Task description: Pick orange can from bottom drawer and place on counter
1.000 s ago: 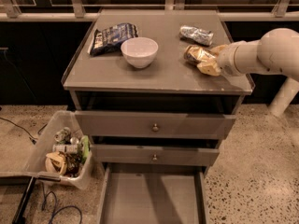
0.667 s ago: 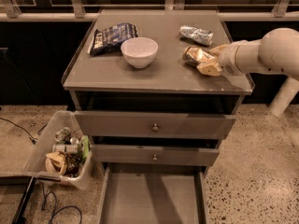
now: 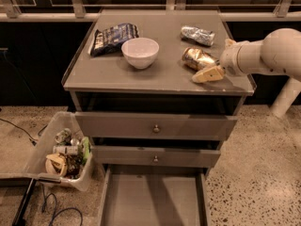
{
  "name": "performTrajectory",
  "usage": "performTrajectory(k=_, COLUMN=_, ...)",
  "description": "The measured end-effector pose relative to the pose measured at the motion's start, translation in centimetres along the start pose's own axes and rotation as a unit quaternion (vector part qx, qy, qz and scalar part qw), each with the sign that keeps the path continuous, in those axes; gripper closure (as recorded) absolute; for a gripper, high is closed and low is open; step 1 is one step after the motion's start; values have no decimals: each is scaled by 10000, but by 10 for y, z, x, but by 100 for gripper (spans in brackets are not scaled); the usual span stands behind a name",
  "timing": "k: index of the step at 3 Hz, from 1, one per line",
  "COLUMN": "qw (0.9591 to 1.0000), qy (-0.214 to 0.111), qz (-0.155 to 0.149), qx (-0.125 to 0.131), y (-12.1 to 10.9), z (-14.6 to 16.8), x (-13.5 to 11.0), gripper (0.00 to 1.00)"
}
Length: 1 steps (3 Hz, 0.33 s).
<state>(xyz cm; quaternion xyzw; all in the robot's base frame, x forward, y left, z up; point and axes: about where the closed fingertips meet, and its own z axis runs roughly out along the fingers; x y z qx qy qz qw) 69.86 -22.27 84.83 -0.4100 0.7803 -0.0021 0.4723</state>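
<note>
The orange can [image 3: 196,58], dented and shiny, lies on its side on the counter [image 3: 117,74] at the right, below the silver-grey can [image 3: 197,34]. My gripper [image 3: 218,59] comes in from the right at counter height, open. Its fingers stand on either side of the can's right end, and the pale near fingertip [image 3: 208,74] rests on the counter just apart from the can. The bottom drawer [image 3: 151,199] is pulled out at the bottom of the view, and its grey floor shows nothing on it.
A white bowl [image 3: 140,52] and a dark chip bag [image 3: 112,34] sit on the counter's left half. Two closed drawer fronts with knobs [image 3: 155,128] are above the open drawer. A clear bin of rubbish [image 3: 63,154] and cables are on the floor at left.
My near finger now stands slightly apart from the orange can, as the gripper has opened. The can lies in the same spot. The arm has barely moved.
</note>
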Motion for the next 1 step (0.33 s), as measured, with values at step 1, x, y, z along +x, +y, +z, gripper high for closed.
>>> performTrajectory(k=1, qw=10000, qy=0, qz=0, qx=0, y=0, z=0, x=0, gripper=0)
